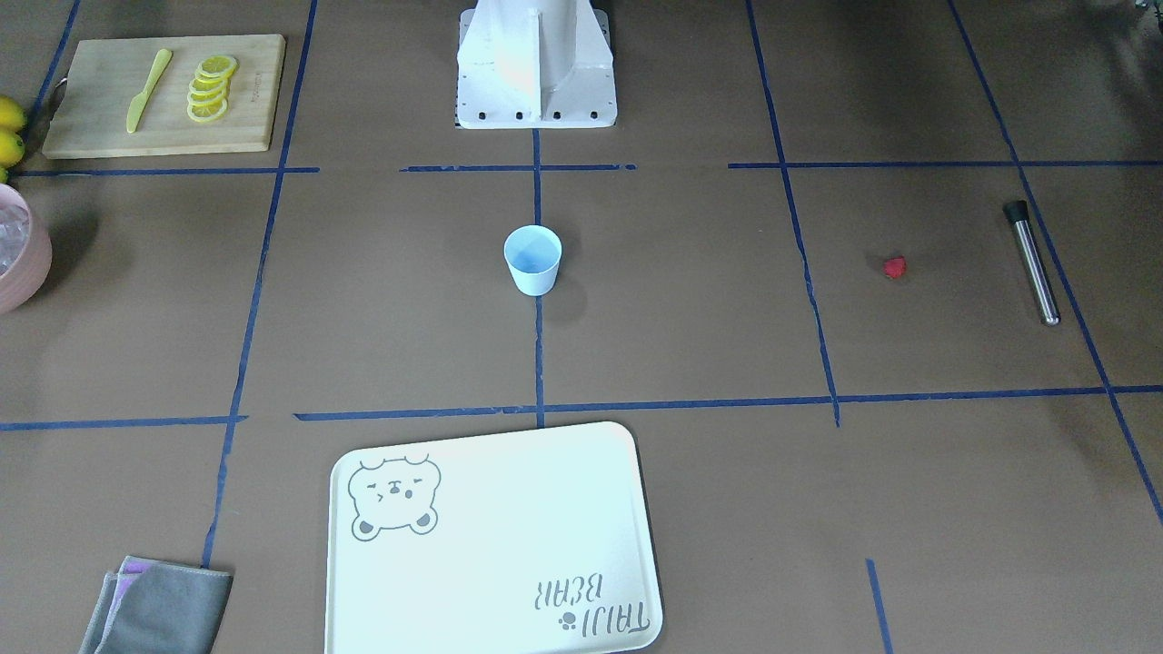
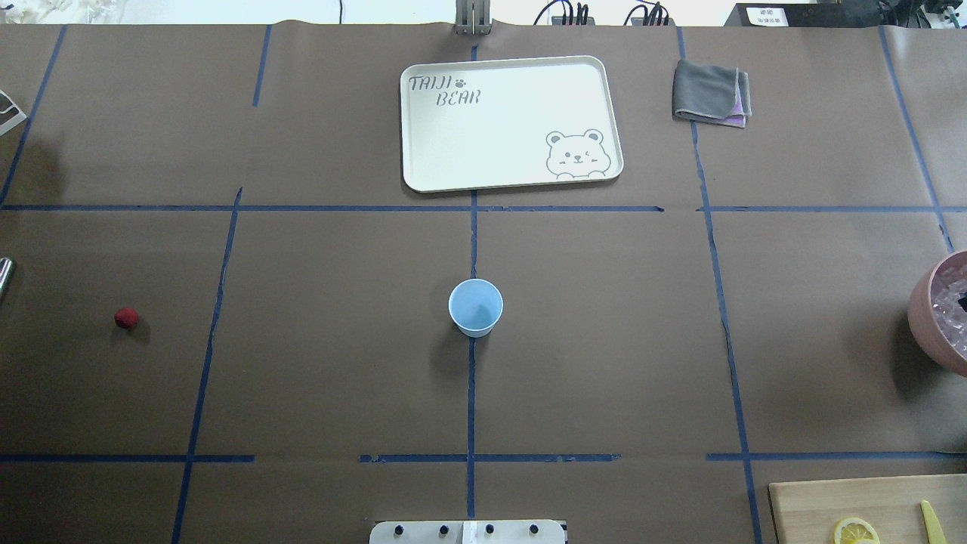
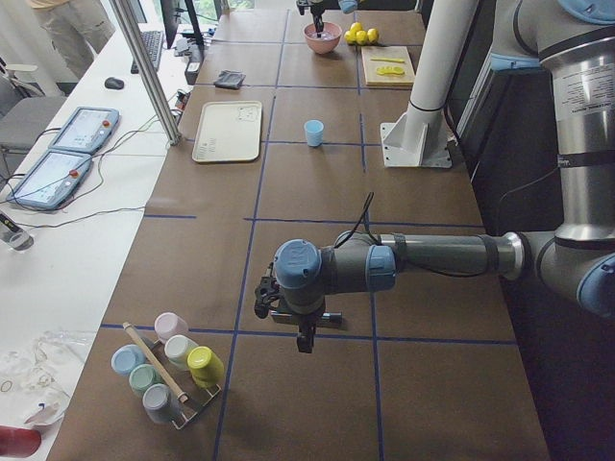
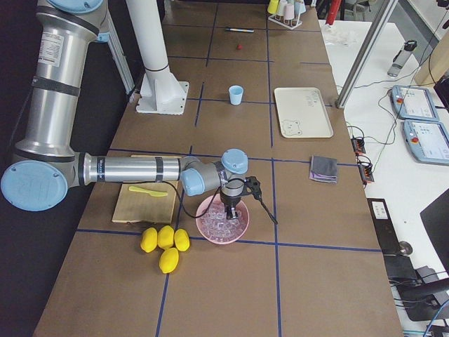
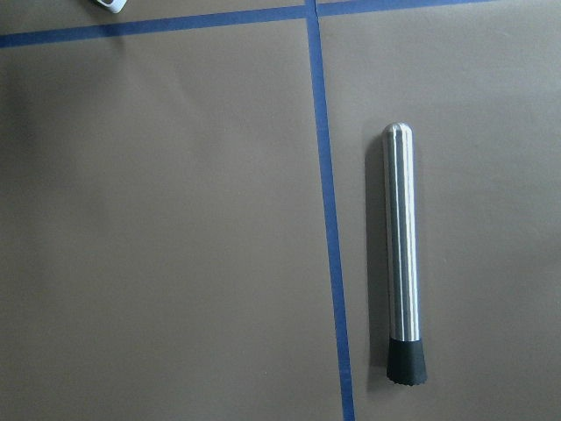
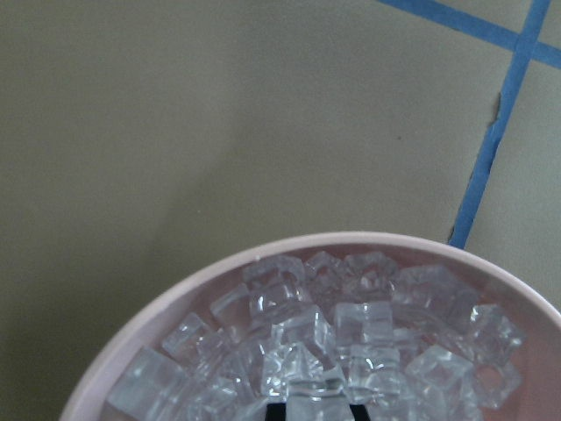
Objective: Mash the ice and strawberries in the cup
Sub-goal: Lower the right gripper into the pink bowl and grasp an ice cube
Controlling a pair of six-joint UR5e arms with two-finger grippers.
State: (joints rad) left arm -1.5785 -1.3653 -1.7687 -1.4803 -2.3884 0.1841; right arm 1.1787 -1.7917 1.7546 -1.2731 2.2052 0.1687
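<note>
The pale-blue cup (image 1: pixel 532 261) (image 2: pixel 475 307) stands upright mid-table with neither gripper near it. One red strawberry (image 1: pixel 895 267) (image 2: pixel 126 318) lies on the robot's left side, close to a steel muddler (image 1: pixel 1032 263) (image 5: pixel 403 254). Ice (image 6: pixel 368 324) (image 2: pixel 948 310) fills the pink bowl (image 6: pixel 175 298) (image 4: pixel 210 228) on the robot's right. My right gripper (image 6: pixel 311 412) (image 4: pixel 230 209) is down in that bowl, its dark tips a cube's width apart, shut on an ice cube. The left gripper (image 3: pixel 305 336) hangs above the table near the muddler; I cannot tell its state.
A white bear tray (image 2: pixel 491 128) lies beyond the cup, a grey cloth (image 2: pixel 710 92) beside it. A cutting board (image 1: pixel 100 118) holds lemon slices (image 1: pixel 211 88) and a yellow knife (image 1: pixel 148 89). Whole lemons (image 4: pixel 165 242) sit by the bowl. A rack of cups (image 3: pixel 168 370) stands at the table's left end.
</note>
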